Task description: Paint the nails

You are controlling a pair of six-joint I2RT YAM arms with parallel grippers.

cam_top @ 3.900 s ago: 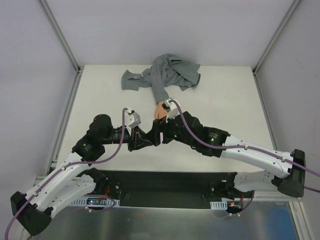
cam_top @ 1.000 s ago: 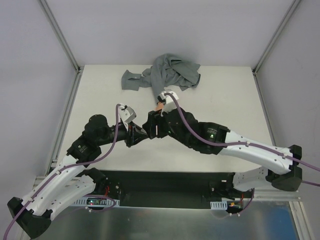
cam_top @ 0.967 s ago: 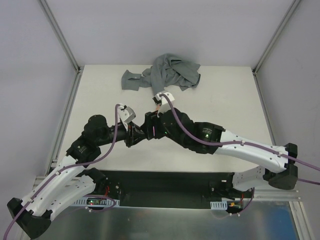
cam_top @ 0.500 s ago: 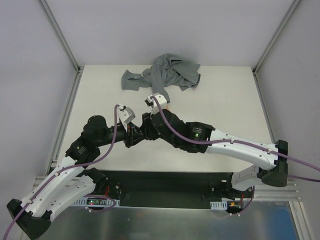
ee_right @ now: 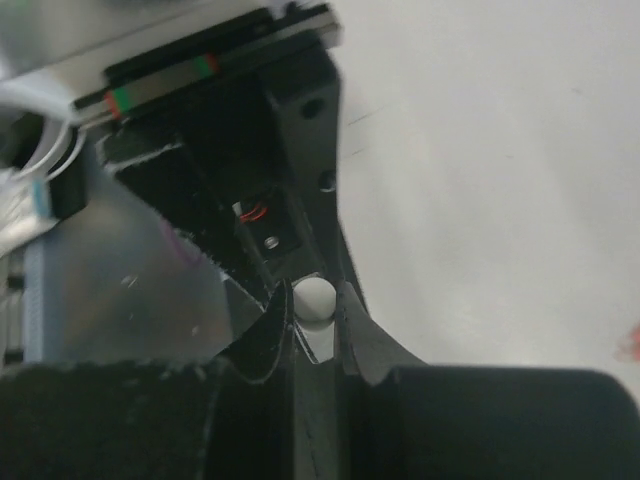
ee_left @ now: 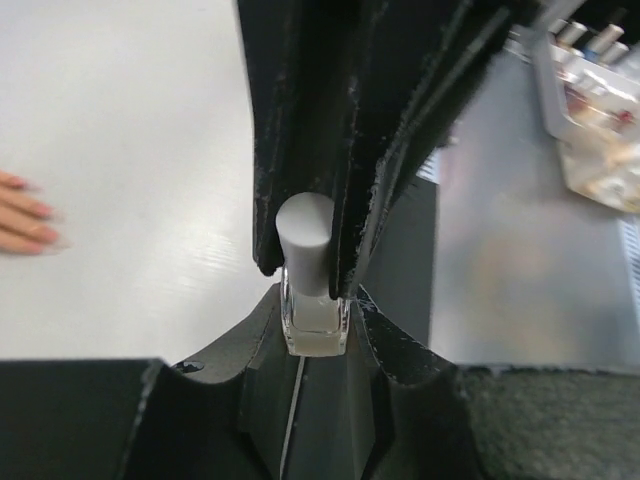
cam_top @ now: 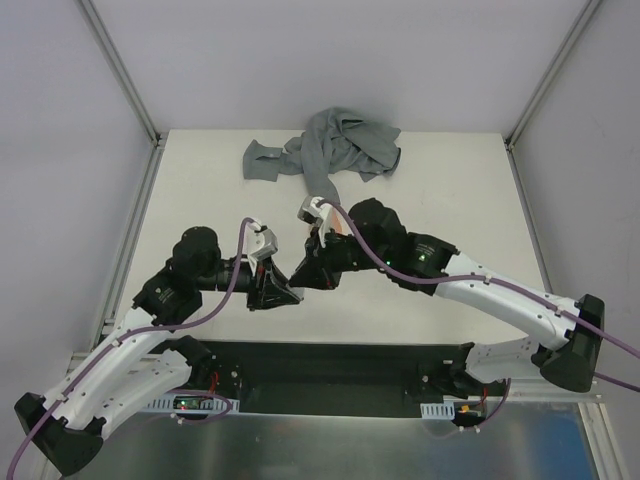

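left gripper (ee_left: 317, 300) clamped on the bottle (ee_left: 315, 335), right gripper (ee_right: 313, 302) pinched tight on its cap (ee_left: 303, 230); pink nails (ee_left: 40, 207) lie farther off, untouched.

The nails (ee_left: 40, 209) are tiny tips on the peach fingertips (ee_left: 18, 210) of the mannequin hand (cam_top: 336, 224). In the left wrist view three fingers lie flat on the white table (cam_top: 200, 180), side by side, and each nail shows a pinkish-red tint. From above, the hand is mostly hidden – only a sliver of peach shows near the table's middle. Its grey sleeve (cam_top: 320, 183) runs back towards the far edge.
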